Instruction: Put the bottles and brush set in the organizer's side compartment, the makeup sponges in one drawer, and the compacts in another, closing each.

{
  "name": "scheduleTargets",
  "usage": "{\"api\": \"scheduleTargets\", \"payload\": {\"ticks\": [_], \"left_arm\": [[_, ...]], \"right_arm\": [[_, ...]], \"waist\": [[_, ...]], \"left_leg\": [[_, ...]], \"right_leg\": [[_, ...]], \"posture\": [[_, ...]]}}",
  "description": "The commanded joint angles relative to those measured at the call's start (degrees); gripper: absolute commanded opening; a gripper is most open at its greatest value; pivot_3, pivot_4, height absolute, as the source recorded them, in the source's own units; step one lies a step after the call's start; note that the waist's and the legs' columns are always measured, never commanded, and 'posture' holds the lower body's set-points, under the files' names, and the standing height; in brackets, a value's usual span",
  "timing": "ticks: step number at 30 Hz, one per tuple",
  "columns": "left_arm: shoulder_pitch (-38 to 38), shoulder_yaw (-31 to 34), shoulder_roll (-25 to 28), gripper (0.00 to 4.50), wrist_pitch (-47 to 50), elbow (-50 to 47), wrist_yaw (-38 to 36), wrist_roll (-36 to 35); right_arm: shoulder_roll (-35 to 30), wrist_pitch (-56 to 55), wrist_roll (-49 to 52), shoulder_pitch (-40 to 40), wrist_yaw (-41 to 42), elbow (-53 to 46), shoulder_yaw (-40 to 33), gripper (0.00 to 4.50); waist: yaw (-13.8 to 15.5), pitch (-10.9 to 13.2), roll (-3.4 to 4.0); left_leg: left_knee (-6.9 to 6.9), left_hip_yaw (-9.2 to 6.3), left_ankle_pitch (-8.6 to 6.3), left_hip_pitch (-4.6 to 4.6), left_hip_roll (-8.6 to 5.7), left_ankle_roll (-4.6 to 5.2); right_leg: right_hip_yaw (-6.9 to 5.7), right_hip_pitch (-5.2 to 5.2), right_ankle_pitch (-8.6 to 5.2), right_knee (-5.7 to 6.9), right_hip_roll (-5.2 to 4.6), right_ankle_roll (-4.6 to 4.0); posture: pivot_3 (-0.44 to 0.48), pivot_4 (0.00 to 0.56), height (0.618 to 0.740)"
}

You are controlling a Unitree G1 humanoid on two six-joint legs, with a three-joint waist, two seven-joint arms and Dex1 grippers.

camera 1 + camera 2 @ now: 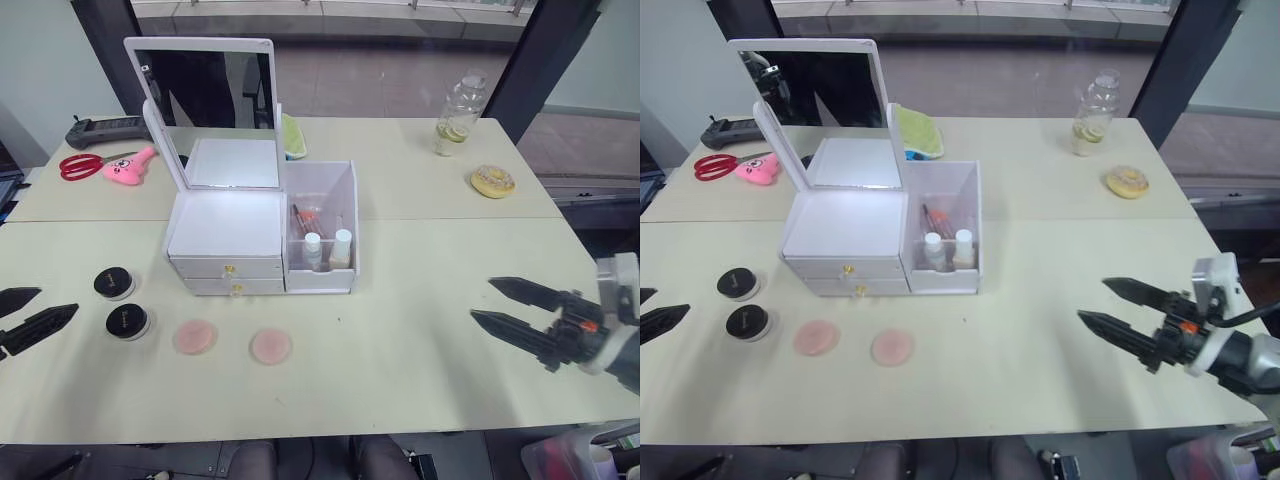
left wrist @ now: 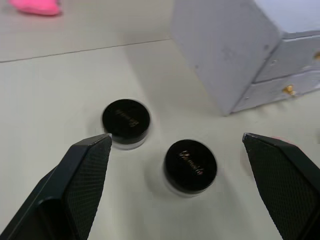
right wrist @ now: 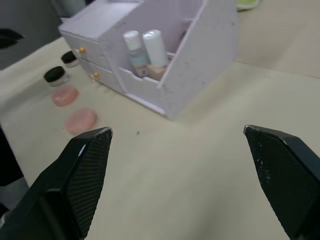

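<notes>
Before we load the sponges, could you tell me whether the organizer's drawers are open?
Shut: both drawers sit flush, gold knobs showing.

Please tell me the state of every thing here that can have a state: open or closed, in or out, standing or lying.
Organizer: mirror lid raised, both drawers closed.
Bottles: upright in the side compartment.
Brush set: inside that compartment.
Makeup sponges: flat on the table, outside.
Compacts: lids on, on the table.
Drink bottle: upright, capped.
Left end effector: open.
Right end effector: open, empty.
</notes>
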Motion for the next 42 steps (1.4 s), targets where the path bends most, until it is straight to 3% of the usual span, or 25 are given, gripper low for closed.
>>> {"api": "scheduleTargets", "payload": {"ticks": [1,4,7,10,14,20,25,36,39,42], "left_arm": [[4.5,1.1,-10.6,4.50,4.8,-20.3,8.1,-7.6],[7.5,-4.7,-22.9,4.50,5.5,-37.7,21.6,-11.9],[5.9,-13.3,-32.8,4.50,4.0,-47.8,34.6,-9.7],[1.0,-25.4,-42.9,4.50,0.7,-51.9,48.7,1.8],[-4.1,-41.8,-48.1,4.50,-4.7,-50.2,59.8,20.7],[-9.8,-51.7,-46.4,4.50,-9.4,-43.5,61.9,33.2],[-11.3,-53.8,-49.4,4.50,-9.4,-42.4,63.6,35.5],[-11.8,-53.0,-50.7,4.50,-9.5,-40.3,62.2,35.8],[-12.2,-53.0,-51.2,3.96,-9.2,-40.1,62.0,35.3],[-12.4,-53.2,-51.4,3.04,-8.6,-39.9,61.5,35.1]], "right_arm": [[1.6,2.5,3.8,-4.5,-7.4,-5.5,6.3,4.49],[1.6,3.8,2.8,-7.9,-12.1,-8.0,11.8,4.49],[1.1,6.4,3.0,-11.7,-15.8,-8.3,16.9,4.49],[0.9,7.8,3.4,-15.6,-16.0,-8.8,21.8,4.49],[1.0,6.3,0.4,-21.1,-14.3,-7.0,27.3,4.49],[1.4,3.8,-5.2,-26.9,-11.6,-3.4,32.7,4.49],[2.5,2.5,-7.1,-28.1,-10.6,-2.3,33.7,4.49],[3.4,2.8,-8.7,-27.7,-10.4,-2.4,33.0,4.49],[3.7,3.1,-8.6,-27.7,-10.9,-2.7,32.7,4.50],[4.1,3.3,-8.3,-27.8,-11.3,-3.1,32.6,4.50]], "waist": [[-0.2,0.0,0.02],[0.2,0.0,-0.08],[0.8,0.0,-0.16],[1.9,0.0,-0.27],[2.1,0.0,-0.38],[2.0,0.0,-0.37],[2.0,0.0,-0.37],[2.1,0.0,-0.37],[2.1,0.0,-0.37],[2.2,0.0,-0.37]], "left_leg": [[-0.03,0.12,0.05,-0.01,0.03,0.08],[0.05,0.23,-0.02,-0.08,0.06,0.08],[0.26,0.19,-0.03,-0.07,0.00,0.10],[0.54,0.05,-0.01,0.17,-0.08,0.12],[0.85,0.10,0.02,0.17,-0.23,0.17],[0.80,0.17,0.00,0.11,-0.25,0.20],[0.76,0.17,0.00,0.04,-0.25,0.21],[0.79,0.17,0.00,0.05,-0.25,0.21],[0.81,0.17,0.00,0.05,-0.25,0.21],[0.81,0.17,0.00,0.05,-0.26,0.21]], "right_leg": [[0.12,0.16,0.03,0.00,-0.02,0.05],[0.37,0.14,0.03,0.02,0.08,0.23],[0.45,0.32,0.09,0.03,0.12,0.39],[0.40,0.65,0.19,-0.02,0.14,0.41],[0.66,0.80,0.29,-0.07,0.15,0.57],[0.77,0.69,0.32,-0.08,0.16,0.64],[0.76,0.63,0.31,-0.06,0.16,0.66],[0.74,0.65,0.32,-0.03,0.16,0.69],[0.74,0.66,0.32,-0.04,0.16,0.69],[0.74,0.66,0.32,-0.03,0.16,0.69]], "posture": [[0.000,0.150,0.740],[0.000,0.150,0.740],[0.000,0.150,0.740],[0.000,0.150,0.740],[0.000,0.150,0.740],[0.000,0.150,0.740],[0.000,0.150,0.740],[0.000,0.150,0.740],[0.000,0.150,0.740],[0.000,0.150,0.740]]}}
